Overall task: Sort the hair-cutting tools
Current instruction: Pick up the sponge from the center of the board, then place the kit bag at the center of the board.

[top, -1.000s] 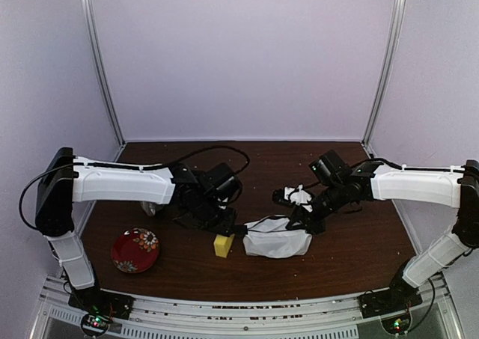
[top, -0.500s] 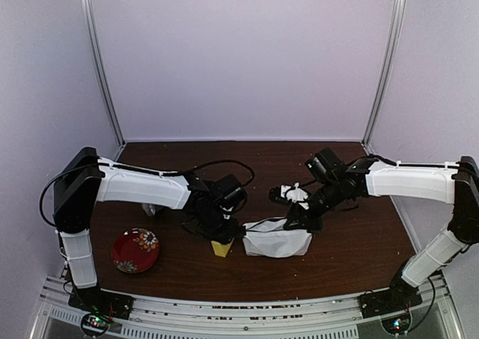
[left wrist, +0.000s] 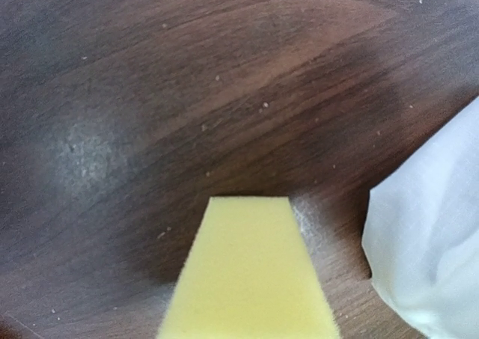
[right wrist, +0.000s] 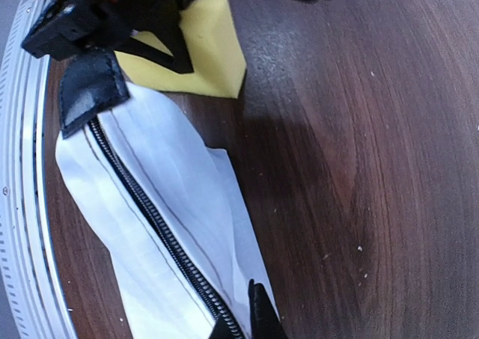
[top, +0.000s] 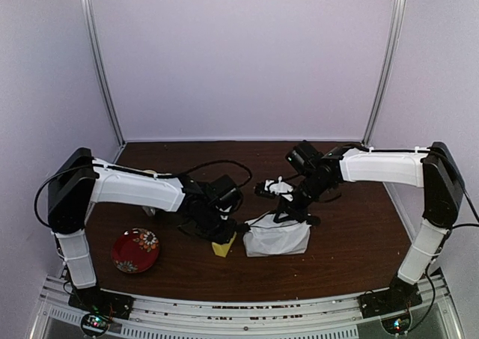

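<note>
Two claws converge: the right claw [top: 288, 218] seems pinched shut on the white pouch [top: 278, 240], likely to open its zipper [right wrist: 168, 230]; whether the left claw [top: 224, 236] grips the yellow sponge [top: 223, 248] I cannot tell.

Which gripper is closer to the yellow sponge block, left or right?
Left. The left gripper is directly at the yellow sponge block; the right gripper is over the white zippered pouch beside it.

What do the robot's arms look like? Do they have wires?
Both the left arm and right arm have long white shells with black joints and black wrist ends. A black cable loops over the left one. Tiny green and red lights glow at their bases.
</note>
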Action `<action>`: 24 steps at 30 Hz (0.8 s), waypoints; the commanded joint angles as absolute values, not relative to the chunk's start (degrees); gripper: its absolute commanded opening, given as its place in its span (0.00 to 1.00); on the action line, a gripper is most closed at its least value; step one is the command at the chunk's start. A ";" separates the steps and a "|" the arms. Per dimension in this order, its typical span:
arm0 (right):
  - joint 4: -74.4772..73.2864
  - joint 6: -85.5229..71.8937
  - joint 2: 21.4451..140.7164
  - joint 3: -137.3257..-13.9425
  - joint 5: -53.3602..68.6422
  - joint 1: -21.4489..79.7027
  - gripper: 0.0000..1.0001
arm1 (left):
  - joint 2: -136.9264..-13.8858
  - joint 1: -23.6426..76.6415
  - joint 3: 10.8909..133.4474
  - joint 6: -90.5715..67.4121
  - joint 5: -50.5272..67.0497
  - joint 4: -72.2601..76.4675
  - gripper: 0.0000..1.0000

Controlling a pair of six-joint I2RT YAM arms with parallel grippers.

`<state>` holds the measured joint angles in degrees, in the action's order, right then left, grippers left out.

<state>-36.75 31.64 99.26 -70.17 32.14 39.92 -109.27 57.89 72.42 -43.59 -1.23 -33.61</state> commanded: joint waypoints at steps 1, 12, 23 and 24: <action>-42.12 30.47 99.07 -74.17 31.04 39.08 0.00 | -102.44 57.48 68.97 -42.86 -3.76 -31.62 0.00; -41.63 22.44 90.72 -68.23 35.13 40.58 0.00 | -79.54 68.59 56.80 -21.37 -19.49 -10.40 0.00; -44.90 22.45 90.94 -68.71 43.32 40.61 0.00 | -85.18 81.35 59.04 3.29 -23.69 4.78 0.00; -45.58 22.87 90.19 -68.75 45.03 40.61 0.00 | -86.19 81.85 59.97 5.10 -23.45 4.82 0.00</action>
